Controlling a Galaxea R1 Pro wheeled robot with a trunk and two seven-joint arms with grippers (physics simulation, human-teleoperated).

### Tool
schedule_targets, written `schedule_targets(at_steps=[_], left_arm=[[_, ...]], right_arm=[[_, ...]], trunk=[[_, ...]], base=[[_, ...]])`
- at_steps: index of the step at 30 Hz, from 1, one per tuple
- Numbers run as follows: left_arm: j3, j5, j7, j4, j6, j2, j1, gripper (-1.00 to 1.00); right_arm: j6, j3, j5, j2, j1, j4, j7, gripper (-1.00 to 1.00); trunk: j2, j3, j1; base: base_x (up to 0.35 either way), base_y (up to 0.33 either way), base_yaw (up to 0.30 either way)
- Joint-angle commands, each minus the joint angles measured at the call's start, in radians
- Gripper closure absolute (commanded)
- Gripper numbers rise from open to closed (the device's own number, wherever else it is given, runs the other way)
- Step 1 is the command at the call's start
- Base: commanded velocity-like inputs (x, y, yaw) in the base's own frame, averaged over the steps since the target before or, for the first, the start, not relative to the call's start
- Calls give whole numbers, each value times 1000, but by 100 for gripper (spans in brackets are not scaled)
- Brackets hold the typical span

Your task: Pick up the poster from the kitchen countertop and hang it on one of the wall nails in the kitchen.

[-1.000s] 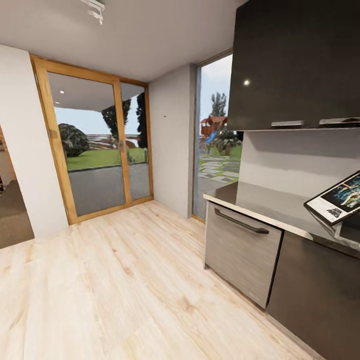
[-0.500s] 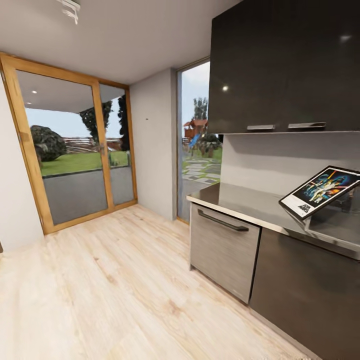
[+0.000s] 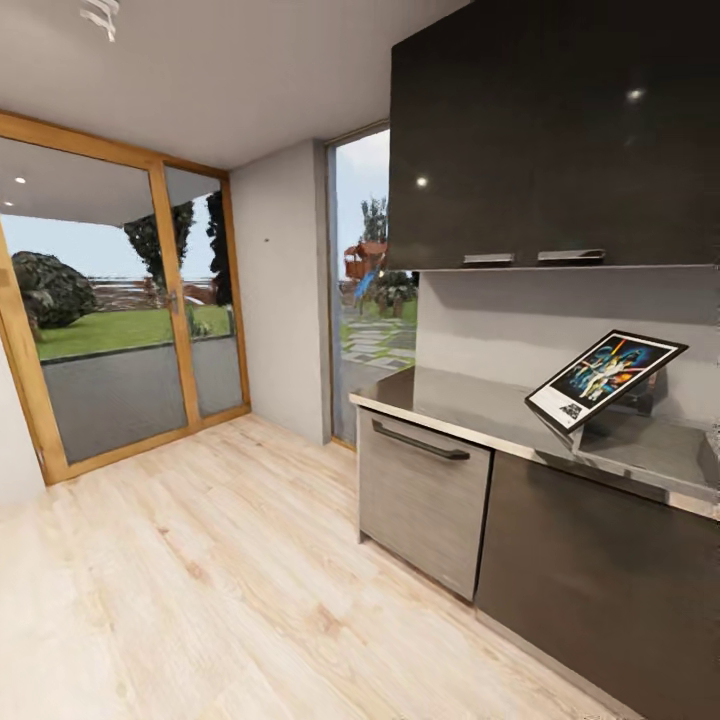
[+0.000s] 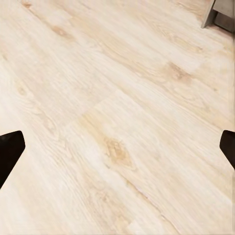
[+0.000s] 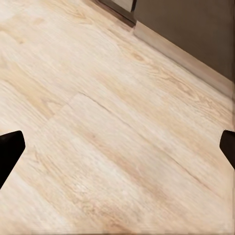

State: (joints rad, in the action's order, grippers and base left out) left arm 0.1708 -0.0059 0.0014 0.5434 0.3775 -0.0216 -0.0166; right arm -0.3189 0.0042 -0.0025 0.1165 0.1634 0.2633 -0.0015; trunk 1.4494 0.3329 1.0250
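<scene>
The poster [image 3: 604, 380] leans tilted on the countertop [image 3: 470, 398], toward its front edge and well along from the end by the window [image 3: 362, 280], while the left gripper [image 4: 117, 147] and the right gripper [image 5: 117, 147] hang spread wide and empty over the wooden floor [image 3: 220, 560].

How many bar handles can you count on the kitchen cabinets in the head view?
3: two bar handles along the upper cabinets' bottom edge, one long handle on the grey front below the kitchen countertop. More may lie beyond the picture's right edge.

Head toward kitchen; wrists over floor [image 4: 117, 117].
</scene>
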Motion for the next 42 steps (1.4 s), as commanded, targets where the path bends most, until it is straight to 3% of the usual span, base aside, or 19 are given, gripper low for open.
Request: schedule_targets(at_steps=[1, 42], left_arm=[[1, -1, 0, 1, 1, 0, 0, -100], [-1, -2, 0, 1, 0, 0, 0, -100]], right_arm=[[-4, 0, 0, 0, 1, -1, 0, -100], [-5, 2, 1, 0, -1, -1, 0, -100]], trunk=[[1, 2, 0], [1, 63, 0]], base=[[0, 0, -171], [0, 0, -129]])
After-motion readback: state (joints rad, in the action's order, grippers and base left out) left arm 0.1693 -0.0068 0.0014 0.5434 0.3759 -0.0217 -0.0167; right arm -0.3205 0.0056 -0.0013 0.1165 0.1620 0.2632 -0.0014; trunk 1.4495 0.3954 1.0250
